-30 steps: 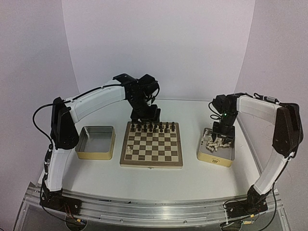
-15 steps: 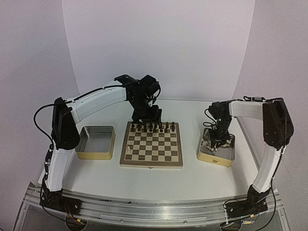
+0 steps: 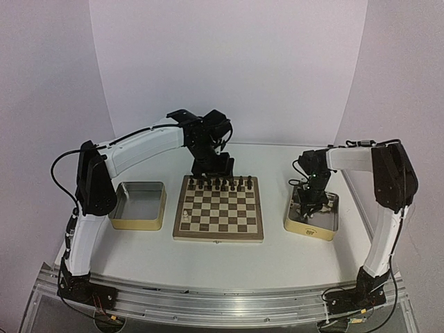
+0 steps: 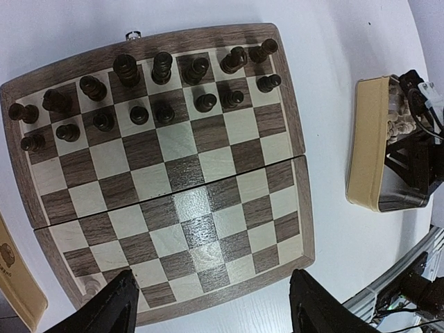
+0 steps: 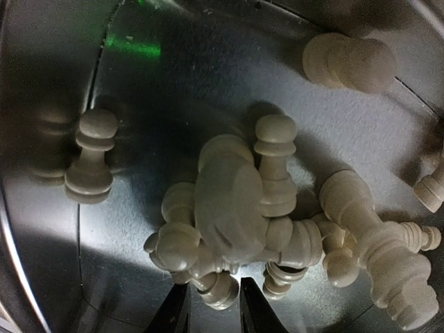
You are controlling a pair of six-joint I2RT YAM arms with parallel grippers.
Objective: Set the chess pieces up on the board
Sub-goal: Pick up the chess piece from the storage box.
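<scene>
1. The white table (image 3: 277, 257) carries all items. The left arm (image 3: 139, 149) is extended over the far edge of the board. The right arm (image 3: 354, 158) is bent down into the tin on the right.

2. The board (image 3: 218, 208) lies flat at the table centre, between two metal tins. The left tin (image 3: 137, 223) stands just beside the board. The right tin (image 3: 309, 230) stands near the board's other side, apart from it.

3. The left gripper (image 4: 211, 312) is held above the board with its fingers spread wide. Nothing is seen between them, so it is released.

4. The right gripper (image 5: 214, 312) is lowered inside the right tin. Its fingertips (image 5: 177, 309) are set close together at the edge of the heap. It cannot be told whether a piece is clamped between them (only the tips are in view).

5. The dark pieces (image 4: 163, 69) are stood upright on the two far rows of the board.

6. The cream chess pieces (image 5: 229, 201) are piled on their sides on the floor of the right tin, several touching and crossing one another. A single pawn (image 5: 90, 163) lies apart from the heap, to its left in the wrist view. Another piece (image 5: 347, 62) lies alone near the tin wall.

7. One cream piece (image 3: 186, 214) is stood on the board, near its near left corner.
</scene>
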